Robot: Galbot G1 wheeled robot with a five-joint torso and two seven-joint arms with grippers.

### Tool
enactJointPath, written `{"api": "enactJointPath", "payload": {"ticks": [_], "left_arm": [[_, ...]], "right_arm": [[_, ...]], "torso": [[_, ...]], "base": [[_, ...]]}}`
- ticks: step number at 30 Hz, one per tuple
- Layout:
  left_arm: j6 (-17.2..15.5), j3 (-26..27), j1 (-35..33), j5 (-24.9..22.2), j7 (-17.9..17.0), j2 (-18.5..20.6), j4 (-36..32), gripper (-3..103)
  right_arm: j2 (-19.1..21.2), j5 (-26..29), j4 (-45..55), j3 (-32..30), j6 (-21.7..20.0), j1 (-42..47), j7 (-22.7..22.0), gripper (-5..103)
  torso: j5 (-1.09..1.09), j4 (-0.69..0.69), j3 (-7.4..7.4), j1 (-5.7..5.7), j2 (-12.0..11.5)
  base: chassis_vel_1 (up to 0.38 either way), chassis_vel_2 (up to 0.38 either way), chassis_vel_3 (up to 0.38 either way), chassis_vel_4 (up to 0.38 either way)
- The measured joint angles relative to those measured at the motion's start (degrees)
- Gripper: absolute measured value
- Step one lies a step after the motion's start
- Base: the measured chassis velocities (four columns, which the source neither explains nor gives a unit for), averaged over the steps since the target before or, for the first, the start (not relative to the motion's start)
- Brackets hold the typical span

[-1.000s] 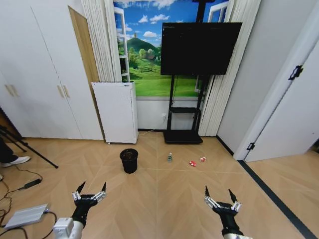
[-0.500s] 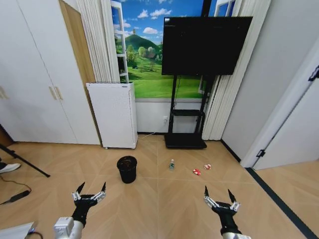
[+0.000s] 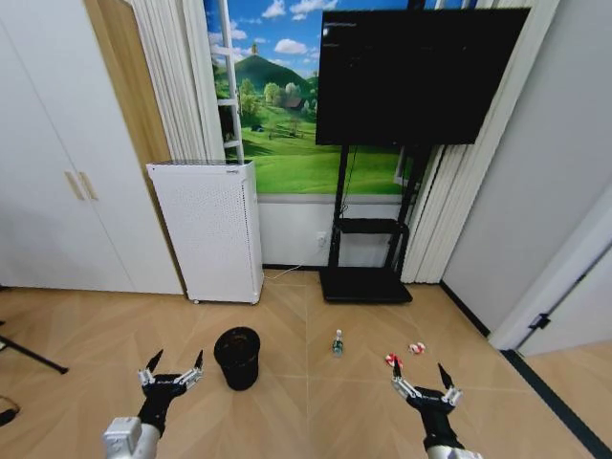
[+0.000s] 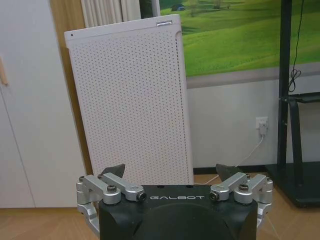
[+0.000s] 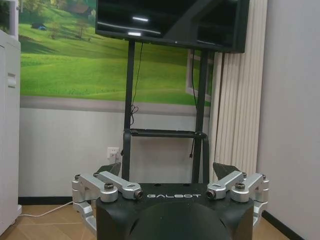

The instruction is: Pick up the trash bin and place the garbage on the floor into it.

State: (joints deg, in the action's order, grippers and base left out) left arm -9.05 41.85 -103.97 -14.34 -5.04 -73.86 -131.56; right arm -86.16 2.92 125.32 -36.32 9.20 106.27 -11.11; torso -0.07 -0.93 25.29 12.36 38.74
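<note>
Approach is the step in hand, I judge: trash bin (image 3: 238,357) stands on the floor ahead of my left gripper (image 3: 173,373), bottle (image 3: 337,342) and wrappers (image 3: 394,360) near the right gripper (image 3: 421,376). Both are spread and empty; next I must reach the bin.

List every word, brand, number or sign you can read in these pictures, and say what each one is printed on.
"GALBOT" on the black body of the left gripper, in the left wrist view.
"GALBOT" on the black body of the right gripper, in the right wrist view.
The green label on the bottle is too small to read.
The red-and-white wrappers are too small to read.
The badge on the white perforated appliance is too blurred to read.
</note>
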Motion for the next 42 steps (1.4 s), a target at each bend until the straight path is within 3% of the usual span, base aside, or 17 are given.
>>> {"api": "enactJointPath", "payload": {"ticks": [2,4,6,7,10,13,15,17,23,36,42], "left_arm": [[0.0,0.0,-0.04,0.04,0.0,-0.03,-0.02,99],[0.0,-0.03,-0.05,0.11,0.0,-0.05,-0.01,99],[0.0,-0.04,-0.05,0.14,0.0,-0.06,-0.03,99],[-0.01,-0.02,-0.06,0.15,0.0,-0.06,-0.02,99],[-0.01,-0.02,-0.02,0.15,0.0,-0.08,-0.06,99],[0.0,-0.03,0.02,0.16,0.0,-0.07,-0.06,99],[-0.01,-0.03,0.02,0.15,0.0,-0.07,-0.05,99],[0.26,-0.07,0.09,-0.34,-0.16,-0.05,-0.05,99],[1.53,0.38,0.16,-2.25,-0.97,0.09,-0.34,100],[1.15,0.65,-0.02,-3.26,-1.05,-0.06,-1.14,100],[1.17,0.76,-0.19,-3.44,-1.03,-0.13,-1.17,100]], "right_arm": [[-0.01,0.0,-0.01,0.0,0.04,0.01,-0.01,100],[-0.01,0.01,-0.04,-0.02,0.08,0.01,-0.01,100],[0.13,0.03,-0.12,-0.07,0.67,-0.01,-0.02,100],[0.34,0.1,-0.12,-0.15,1.07,0.02,0.1,100],[0.6,0.13,-0.09,-0.23,1.06,-0.02,0.12,100],[0.72,0.13,0.01,-0.3,1.04,-0.05,0.12,100],[0.8,0.14,0.02,-0.3,1.03,-0.06,0.11,100],[0.97,0.25,0.06,-0.31,1.03,-0.01,0.08,100],[1.2,0.44,0.31,-0.3,1.0,0.04,0.14,100],[-0.17,-0.03,0.47,-0.15,2.13,0.44,0.27,100],[-0.82,-0.28,0.25,-0.09,2.68,0.7,0.28,100]], "torso": [[0.12,0.01,-0.01,-0.01,0.0],[0.05,0.0,-0.01,0.0,0.0],[0.14,0.01,-0.01,0.0,0.0],[0.0,0.01,-0.01,0.0,0.0],[0.1,0.02,0.01,0.03,-0.02],[0.03,0.0,0.01,0.03,-0.01],[0.09,0.01,0.02,0.05,-0.02],[0.05,-0.03,-0.01,0.0,-0.01],[0.05,0.01,-0.03,-0.06,0.02],[0.07,0.01,-0.07,-0.05,-0.12],[0.07,0.0,-0.86,-0.64,-1.44]], "base": [[-0.367,0.357,0.351,-0.354],[-0.368,0.372,0.341,-0.352],[-0.355,0.357,0.342,-0.334],[-0.334,0.336,0.353,-0.346],[-0.317,0.315,0.321,-0.324],[-0.22,0.221,0.182,-0.132],[-0.163,0.072,0.044,-0.117],[-0.038,0.036,0.002,0.006],[0.066,-0.047,-0.046,0.054],[0.01,-0.007,-0.006,0.009],[0.0,0.0,0.0,0.0]]}}
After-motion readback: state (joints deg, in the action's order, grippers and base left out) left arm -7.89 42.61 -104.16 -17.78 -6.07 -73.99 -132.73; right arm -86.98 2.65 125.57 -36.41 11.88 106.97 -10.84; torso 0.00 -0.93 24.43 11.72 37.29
